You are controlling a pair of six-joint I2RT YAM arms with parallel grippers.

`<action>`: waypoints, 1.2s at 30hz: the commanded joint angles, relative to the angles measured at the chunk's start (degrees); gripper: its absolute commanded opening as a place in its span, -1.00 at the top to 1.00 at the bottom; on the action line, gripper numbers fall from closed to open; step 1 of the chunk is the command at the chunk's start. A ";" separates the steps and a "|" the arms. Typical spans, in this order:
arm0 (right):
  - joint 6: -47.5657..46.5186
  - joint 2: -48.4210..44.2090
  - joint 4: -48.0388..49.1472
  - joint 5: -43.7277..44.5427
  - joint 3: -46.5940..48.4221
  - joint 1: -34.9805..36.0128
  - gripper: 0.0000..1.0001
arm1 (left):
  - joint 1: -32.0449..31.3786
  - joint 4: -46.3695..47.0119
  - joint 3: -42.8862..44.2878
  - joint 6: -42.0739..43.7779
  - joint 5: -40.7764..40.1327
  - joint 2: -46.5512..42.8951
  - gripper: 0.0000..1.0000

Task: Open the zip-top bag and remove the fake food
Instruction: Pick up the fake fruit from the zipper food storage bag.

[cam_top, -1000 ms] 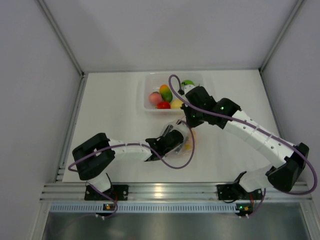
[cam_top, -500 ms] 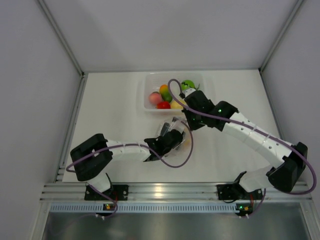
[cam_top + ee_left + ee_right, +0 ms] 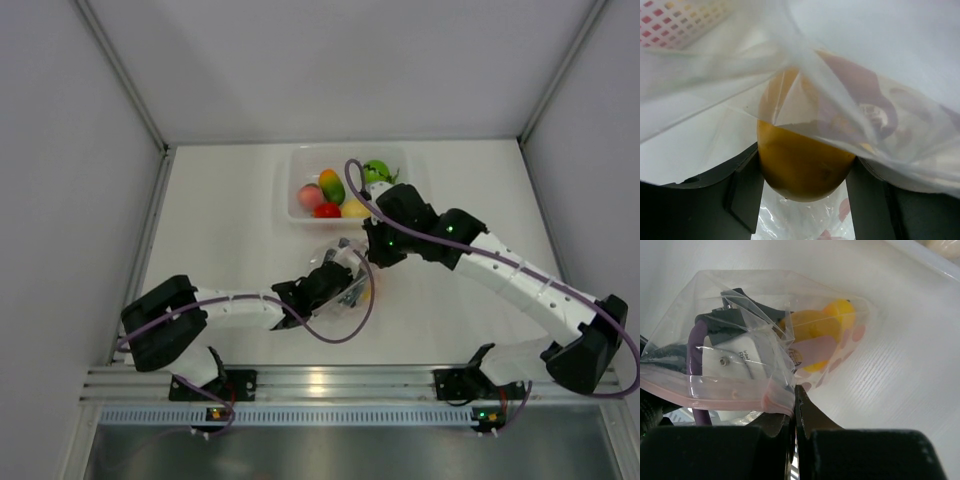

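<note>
Zip-top bag [image 3: 345,282] lies on the table [image 3: 230,230] near its middle, between the two arms and just on the near side of the clear tub [image 3: 292,190], where several pieces of fake food [image 3: 330,192] already sit. The right gripper [image 3: 795,412] is pinched tight on the bag's edge at the pink zip strip [image 3: 730,395], holding the mouth up. The left gripper [image 3: 805,192] reaches inside the bag, its jaws set at a middling width around a yellow-orange fake fruit [image 3: 800,170] that fills the gap between them and seems to touch both fingers.

The bag is thin, limp film: it drapes over the left wrist camera and will likely slide along with anything pulled out unless it is anchored. The stiffer zip strip looks like the best place to hold it. The fruit appears light, hard and glossy, so probably slippery. A grip across its widest part suits it, with a slow, straight draw towards the mouth.
</note>
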 commanded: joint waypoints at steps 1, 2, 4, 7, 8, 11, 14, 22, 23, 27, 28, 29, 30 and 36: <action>-4.61 -0.78 2.06 22.09 -0.60 -7.39 1.00 | -2.05 8.83 -3.64 5.18 11.33 -6.32 1.00; -4.78 -0.78 2.32 21.92 -0.69 -7.74 1.00 | -2.05 8.83 -3.73 5.71 12.57 -6.32 1.00; -4.87 -0.78 2.67 21.74 -0.51 -7.83 1.00 | -2.05 8.83 -4.08 7.47 15.12 -6.14 1.00; -6.10 -1.65 4.34 19.38 -0.43 -7.83 1.00 | -2.05 8.74 -3.91 8.71 17.76 -5.35 1.00; -6.62 -2.09 5.30 18.32 -0.51 -7.83 1.00 | -2.05 8.74 -3.65 9.06 17.85 -4.91 1.00; -8.12 -2.88 5.92 17.08 -0.25 -7.75 1.00 | -2.05 8.65 -3.12 9.76 19.70 -3.42 1.00; -9.35 -4.02 7.24 17.34 -0.25 -7.31 1.00 | -2.05 7.96 -2.07 10.20 22.15 -1.49 1.00; -12.86 -2.71 5.40 18.92 3.61 -5.55 1.00 | -2.05 -0.57 5.58 12.13 25.24 4.67 1.00; -12.96 -1.75 4.61 20.23 4.31 -5.11 1.00 | -2.05 -0.84 5.76 12.48 25.33 4.67 1.00; -13.22 0.36 1.80 26.91 5.98 -5.02 1.00 | -2.14 -1.37 5.50 14.06 26.03 3.62 1.00; -13.22 0.45 1.53 27.10 6.08 -5.11 1.00 | -2.14 -2.06 5.41 14.33 26.29 3.35 1.00; -13.22 0.45 1.44 27.27 6.16 -5.11 1.00 | -2.14 -2.33 5.41 14.59 26.12 3.26 1.00; -13.13 0.28 1.88 27.71 5.99 -5.11 1.00 | -2.14 -2.51 5.32 14.60 26.12 3.09 1.00; -12.61 -2.27 5.48 25.35 4.32 -5.28 1.00 | -2.14 -2.42 3.83 13.37 26.47 1.07 1.00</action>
